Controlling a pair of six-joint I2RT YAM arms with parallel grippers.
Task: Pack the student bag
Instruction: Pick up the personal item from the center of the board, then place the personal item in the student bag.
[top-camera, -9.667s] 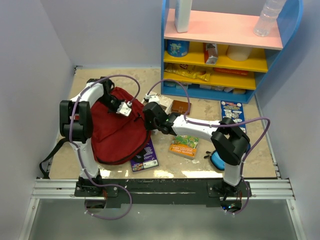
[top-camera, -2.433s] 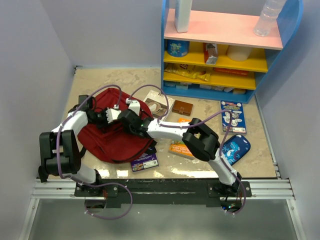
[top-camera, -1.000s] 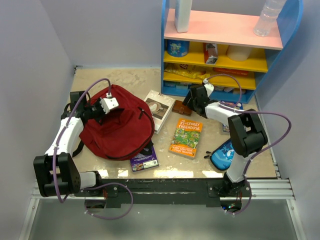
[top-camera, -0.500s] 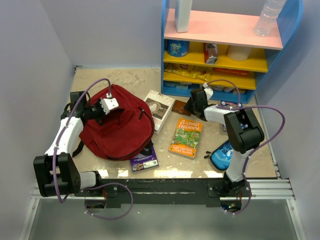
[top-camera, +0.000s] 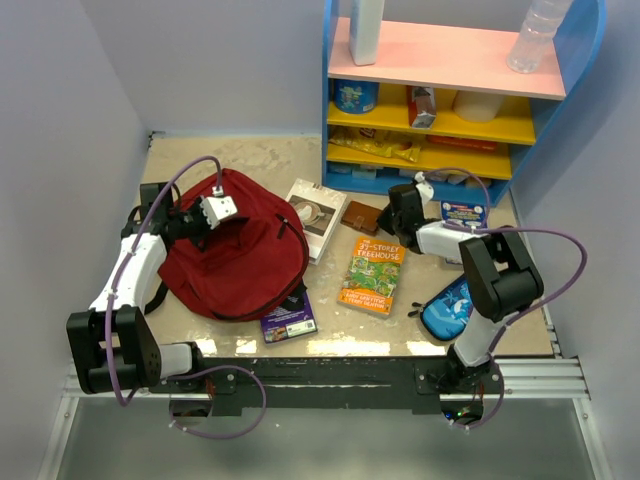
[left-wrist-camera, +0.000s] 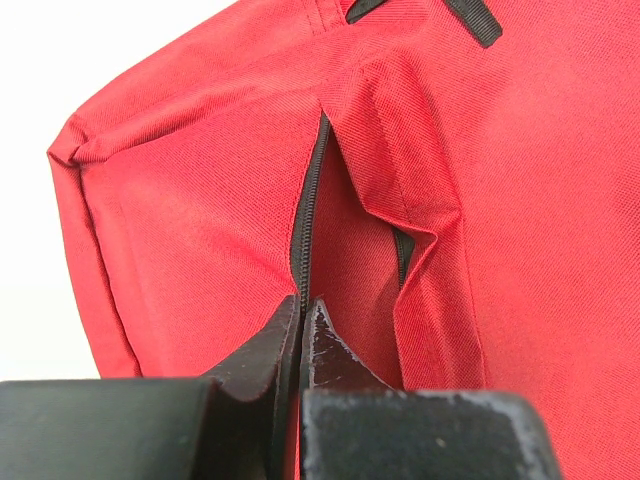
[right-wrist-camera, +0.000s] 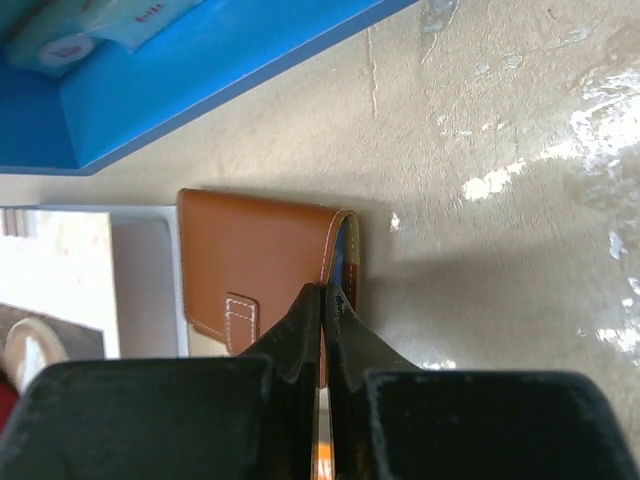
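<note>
The student bag (top-camera: 240, 262), dark red, lies at the left of the table; its black zipper (left-wrist-camera: 313, 180) runs up the left wrist view. My left gripper (top-camera: 203, 216) (left-wrist-camera: 302, 302) is shut on the bag's fabric at the zipper line near its top. A brown leather wallet (top-camera: 360, 216) (right-wrist-camera: 255, 262) lies flat in front of the blue shelf. My right gripper (top-camera: 386, 212) (right-wrist-camera: 322, 290) is shut. Its tips pinch the wallet's open right edge. A thin edge of the wallet shows between them.
A white book (top-camera: 314, 206) lies beside the bag, an orange book (top-camera: 372, 273) in the middle, and a purple book (top-camera: 290, 318) half under the bag. A blue pouch (top-camera: 447, 310) and blue booklet (top-camera: 463, 213) lie at the right. The blue shelf unit (top-camera: 430, 185) stands behind.
My right gripper has shut at the wallet, and the right arm's elbow has swung to the right. The left arm and the bag have moved.
</note>
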